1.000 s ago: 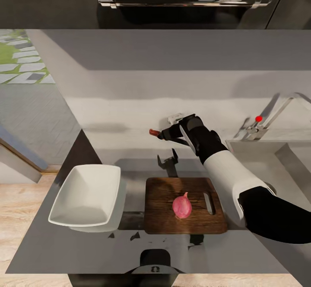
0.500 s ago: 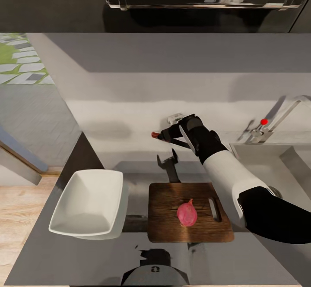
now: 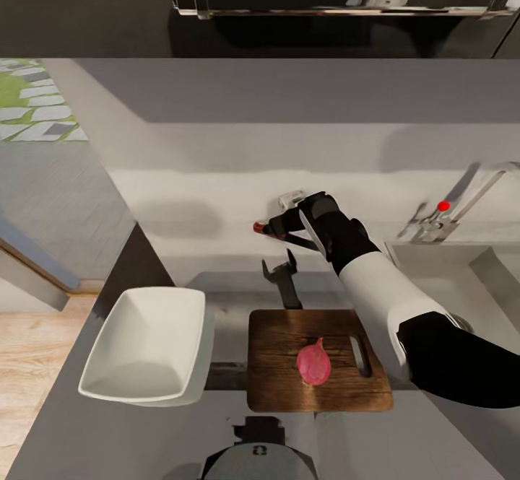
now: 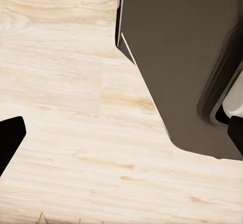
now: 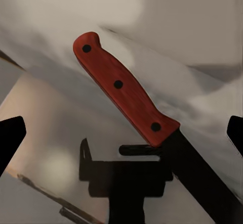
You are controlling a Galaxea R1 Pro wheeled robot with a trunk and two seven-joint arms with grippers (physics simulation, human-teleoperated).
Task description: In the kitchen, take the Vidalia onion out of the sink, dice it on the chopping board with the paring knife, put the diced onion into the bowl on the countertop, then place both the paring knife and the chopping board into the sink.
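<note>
- Right gripper (image 3: 271,229), at frame centre, grips the knife (image 5: 124,92) above the counter (image 3: 144,437).
- Onion (image 3: 313,364) sits on the board (image 3: 278,364), below it; bowl (image 3: 144,343) lower left.
- Left gripper: cannot tell.

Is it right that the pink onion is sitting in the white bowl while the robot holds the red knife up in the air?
Not quite. The onion sits on the chopping board, not in the white bowl beside it, as the head view shows. The right gripper does hold the red-handled knife above the countertop.

Head camera high, looking down over countertop (image 3: 108,422), right wrist close on paring knife (image 5: 126,95), left wrist facing floor (image 4: 66,107)
</note>
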